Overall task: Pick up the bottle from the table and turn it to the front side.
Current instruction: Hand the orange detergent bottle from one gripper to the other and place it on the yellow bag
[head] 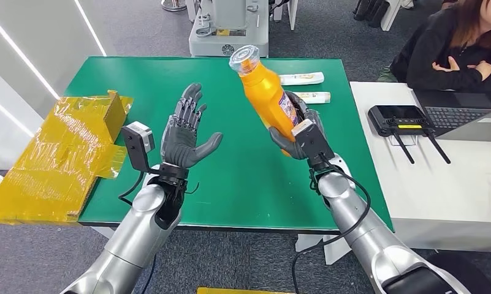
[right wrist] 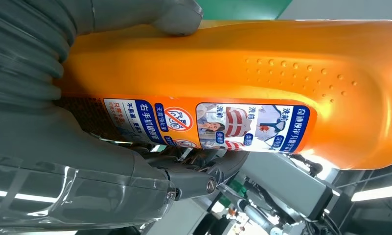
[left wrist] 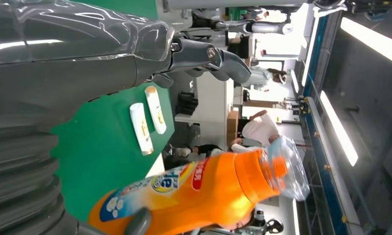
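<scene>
An orange bottle (head: pixel 264 89) with a clear cap is held up above the green table (head: pixel 138 79), tilted with its cap toward the far left. My right hand (head: pixel 298 131) grips its lower body. In the right wrist view the bottle (right wrist: pixel 262 83) shows its back label against my right hand (right wrist: pixel 61 98). My left hand (head: pixel 186 128) stands upright to the left of the bottle, palm facing it, fingers spread, holding nothing. The left wrist view shows the bottle (left wrist: pixel 208 188) with its front label beyond my left hand (left wrist: pixel 86 63).
Two white tubes (head: pixel 303 78) lie at the table's far right. A yellow wrapped box (head: pixel 65 147) sits over the left edge. A white desk (head: pixel 426 177) with a laptop and a black router stands to the right, a person seated behind it.
</scene>
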Controlling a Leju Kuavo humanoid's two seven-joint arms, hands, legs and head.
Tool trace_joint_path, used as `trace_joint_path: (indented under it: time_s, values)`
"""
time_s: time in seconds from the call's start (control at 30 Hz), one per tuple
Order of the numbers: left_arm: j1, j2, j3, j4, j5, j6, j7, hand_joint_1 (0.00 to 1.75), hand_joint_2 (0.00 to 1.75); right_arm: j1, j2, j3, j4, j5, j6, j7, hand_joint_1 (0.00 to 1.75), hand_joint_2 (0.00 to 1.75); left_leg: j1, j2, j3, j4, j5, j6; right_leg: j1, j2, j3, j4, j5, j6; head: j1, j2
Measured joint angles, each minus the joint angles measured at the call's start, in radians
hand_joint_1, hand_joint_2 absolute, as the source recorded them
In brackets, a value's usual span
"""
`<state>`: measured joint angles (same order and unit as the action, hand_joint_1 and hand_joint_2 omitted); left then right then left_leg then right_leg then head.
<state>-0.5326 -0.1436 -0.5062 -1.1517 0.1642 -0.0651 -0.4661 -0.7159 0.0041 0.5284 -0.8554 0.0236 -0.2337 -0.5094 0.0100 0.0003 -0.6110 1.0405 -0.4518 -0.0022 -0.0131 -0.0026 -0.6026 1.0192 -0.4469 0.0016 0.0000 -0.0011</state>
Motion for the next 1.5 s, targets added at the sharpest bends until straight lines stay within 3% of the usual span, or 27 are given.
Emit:
trace_joint_path:
  time_s: [0.37,1.0,1.5]
  values:
    - [-0.004,-0.012,-0.015,-0.015,0.003,0.009,0.031,0.00,1.75,-0.004,0.044,0.093,0.032,0.138,-0.018,0.022,1.75,1.75,0.000,0.000,0.000,0.000,0.000,0.000,0.000,0.000,-0.001,0.000,0.000,0.000,0.000,0.000]
    - [-0.021,-0.034,-0.032,-0.020,0.096,-0.032,0.078,0.00,1.75,0.046,0.059,0.116,-0.082,0.301,-0.127,0.016,1.75,1.75,0.000,0.000,0.000,0.000,0.000,0.000,0.000,0.001,-0.001,0.000,0.000,0.000,0.000,0.000]
    - [-0.031,-0.040,-0.045,-0.018,0.122,0.008,0.081,0.00,1.75,0.089,0.065,0.118,-0.148,0.315,-0.118,0.045,1.75,1.75,0.000,0.000,-0.001,0.000,0.000,0.000,0.000,0.001,-0.001,0.000,0.000,0.000,0.000,0.000]
